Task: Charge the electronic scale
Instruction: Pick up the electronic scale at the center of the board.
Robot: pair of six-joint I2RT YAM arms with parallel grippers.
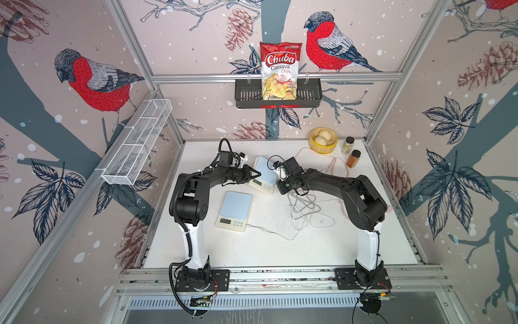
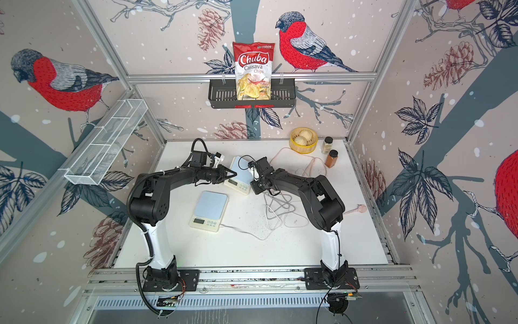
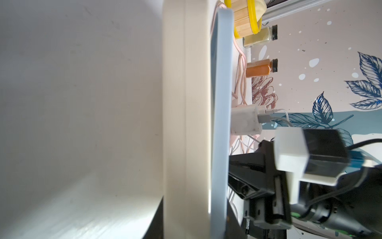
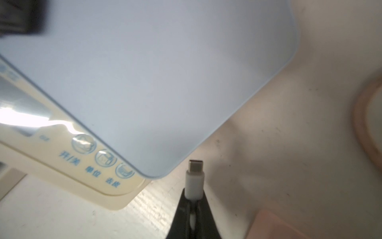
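Left wall: a white wire-mesh basket (image 1: 137, 143) hangs on the frame, well apart from the work.

Left arm (image 1: 193, 202): base on the front rail, white lower link rising, black elbow folded. The forearm is level and reaches back and to the right over the white table (image 1: 280, 252). The left fingers (image 1: 249, 174) taper onto the left edge of the far electronic scale (image 1: 265, 169), a cream body under a pale blue plate. The left wrist view shows this scale edge-on and very close, with one dark finger (image 3: 156, 221) lying against the cream body. The fingers stand narrowed about that edge and clamp it.

Near electronic scale (image 1: 235, 209), same make: flat on the table in front of the left forearm and untouched. A thin white lead (image 1: 263, 230) runs from its right front corner.

The far scale sits toward the back centre of the table, between the two sets of fingers, display facing front.

Right fingers (image 4: 180, 213): closed tight on the sleeve of the white USB-C plug (image 4: 195, 178), metal tip free. The tip sits just beside the front right corner of the far scale's plate, not touching and not inserted.

Right arm (image 1: 364, 202): base on the front rail, elbow raised, forearm reaching back and to the left. A loose white cable (image 1: 302, 207) lies tangled beneath the forearm, and a pink cable (image 1: 333, 165) loops behind it.

Back right corner: a yellow-rimmed bamboo steamer (image 1: 322, 150) holding buns. Just beside it stand two glass spice jars, one pale (image 1: 348, 145) and one orange (image 1: 353, 159).
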